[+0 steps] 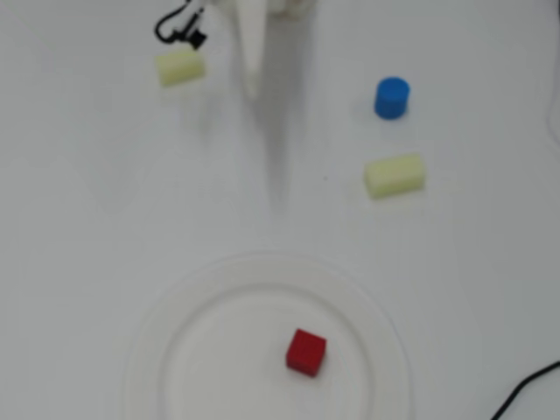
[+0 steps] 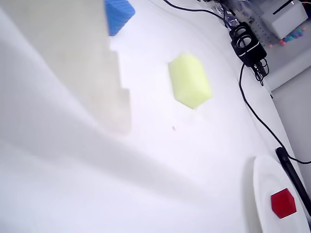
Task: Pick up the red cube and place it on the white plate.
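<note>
Across the white desk (image 1: pixel 79 227), the largest thing is the white plate (image 1: pixel 149 350), which lies well away from the fingers (image 1: pixel 255 83) at the bottom of the overhead view and only clips the lower right corner of the wrist view (image 2: pixel 262 194). Next in size is the arm itself, pale and blurred, tapering down from the top edge of the overhead view; whether the fingers are apart or together I cannot tell, since they merge into a single light wedge there, and the wrist view shows only one stepped finger (image 2: pixel 73 63). They hold nothing that can be seen. Two pale-yellow foam blocks follow, one (image 1: pixel 180 66) just beside the fingers on the left of the overhead view, the other (image 1: pixel 395 175) off to their right and nearer the plate. A blue cylinder (image 1: pixel 391 97) stands just behind the right-hand block, and black cables (image 1: pixel 179 28) curl near the arm's base. Smallest is the red cube (image 1: pixel 306 352), resting on the plate's flat centre, far from the fingers and free of them. Judging by that, the placing looks done and the arm appears clear; nothing further seems needed beyond parking the arm. No brand, label or writing is readable.
</note>
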### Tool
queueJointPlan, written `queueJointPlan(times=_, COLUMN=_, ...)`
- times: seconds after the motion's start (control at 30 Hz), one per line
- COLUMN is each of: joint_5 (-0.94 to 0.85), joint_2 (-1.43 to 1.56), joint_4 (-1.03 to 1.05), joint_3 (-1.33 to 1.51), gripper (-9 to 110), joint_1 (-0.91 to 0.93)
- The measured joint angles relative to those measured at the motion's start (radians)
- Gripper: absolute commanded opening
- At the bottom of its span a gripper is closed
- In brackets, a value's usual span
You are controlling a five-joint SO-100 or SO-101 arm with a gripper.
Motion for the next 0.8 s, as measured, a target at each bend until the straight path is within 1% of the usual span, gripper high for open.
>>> queueJointPlan(times=0.23, joint_5=0.075, joint_2=0.120, joint_4=0.021, joint_3=0.184, gripper=44, joint_1=-0.058)
queueJointPlan(times=0.37, joint_5=0.118, joint_2=0.127, joint_4=0.071, joint_3=0.212, gripper=46, joint_1=-0.063)
queueJointPlan(times=0.47, joint_5=0.152, joint_2=0.127, joint_4=0.124, joint_3=0.213, gripper=43, joint_1=-0.063)
queueJointPlan(times=0.5, joint_5=0.163, joint_2=0.127, joint_4=0.141, joint_3=0.213, gripper=39, joint_1=-0.063)
queueJointPlan(times=0.53, joint_5=0.167, joint_2=0.127, joint_4=0.152, joint_3=0.213, gripper=33, joint_1=-0.063)
queueJointPlan(times=0.67, joint_5=0.155, joint_2=0.127, joint_4=0.173, joint_3=0.213, gripper=3, joint_1=-0.075)
queueJointPlan(times=0.7, joint_5=0.153, joint_2=0.127, joint_4=0.173, joint_3=0.213, gripper=0, joint_1=-0.084)
queueJointPlan(times=0.8, joint_5=0.153, joint_2=0.127, joint_4=0.173, joint_3=0.213, gripper=0, joint_1=-0.086)
